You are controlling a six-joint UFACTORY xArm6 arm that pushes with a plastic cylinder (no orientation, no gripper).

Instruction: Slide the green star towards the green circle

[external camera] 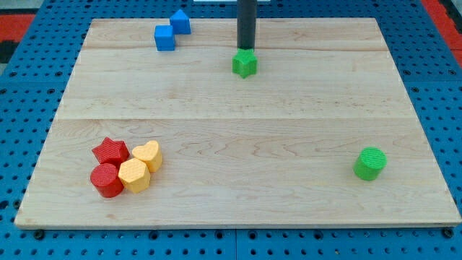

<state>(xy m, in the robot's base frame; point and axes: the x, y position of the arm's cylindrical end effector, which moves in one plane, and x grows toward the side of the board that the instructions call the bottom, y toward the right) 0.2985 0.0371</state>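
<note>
The green star (245,63) lies near the top middle of the wooden board. The green circle (370,163) stands far off at the lower right. My tip (246,48) comes down from the view's top and sits right at the star's upper edge, touching or almost touching it.
Two blue blocks (172,30) lie at the top left. A red star (110,151), a red cylinder (107,180), a yellow heart (148,154) and a yellow hexagon (134,175) are clustered at the lower left. The board (238,195) rests on a blue pegboard surface.
</note>
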